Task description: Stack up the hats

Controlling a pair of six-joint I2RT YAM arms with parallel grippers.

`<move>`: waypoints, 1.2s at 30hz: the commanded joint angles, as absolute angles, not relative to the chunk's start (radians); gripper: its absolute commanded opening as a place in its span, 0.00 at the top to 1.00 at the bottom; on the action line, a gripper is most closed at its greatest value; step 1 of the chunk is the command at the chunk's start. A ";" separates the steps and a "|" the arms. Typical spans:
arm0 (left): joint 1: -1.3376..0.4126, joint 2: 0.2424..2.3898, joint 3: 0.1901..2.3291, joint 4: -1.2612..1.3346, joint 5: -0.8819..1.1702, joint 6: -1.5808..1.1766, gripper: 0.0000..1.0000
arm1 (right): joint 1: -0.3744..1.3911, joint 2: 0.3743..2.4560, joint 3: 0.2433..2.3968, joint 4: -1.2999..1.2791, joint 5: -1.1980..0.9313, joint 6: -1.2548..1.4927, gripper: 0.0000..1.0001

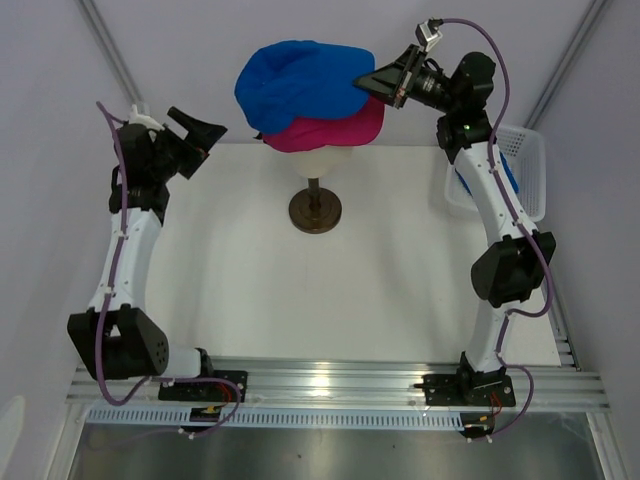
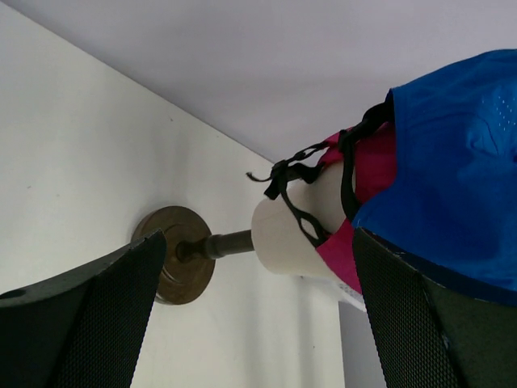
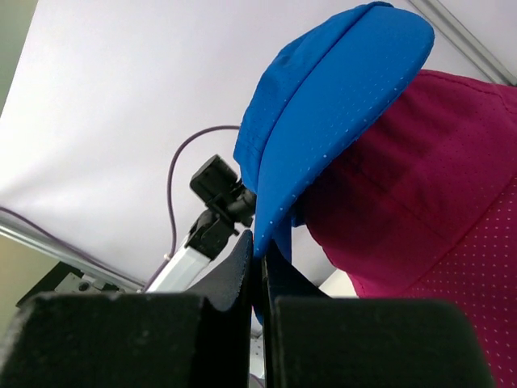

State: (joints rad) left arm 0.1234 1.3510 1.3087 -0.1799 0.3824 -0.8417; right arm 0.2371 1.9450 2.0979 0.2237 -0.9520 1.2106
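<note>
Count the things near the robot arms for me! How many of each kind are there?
blue hat: 1
pink hat: 1
mannequin head: 1
white basket: 1
Total: 4
Not counted: a blue bit shows in the basket, too hidden to name.

no readable text, labels or numbers anywhere
</note>
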 commanded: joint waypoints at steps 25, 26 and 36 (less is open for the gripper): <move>0.060 1.698 1.741 -0.364 0.502 -0.661 0.13 | 0.164 1.936 1.957 0.178 -1.048 1.098 1.00; 0.060 1.701 1.732 -0.368 0.489 -0.658 0.14 | 0.158 1.931 1.953 0.178 -1.048 1.095 1.00; 0.043 1.761 1.769 -0.342 0.531 -0.643 0.17 | 0.127 1.927 1.867 0.308 -1.077 1.178 1.00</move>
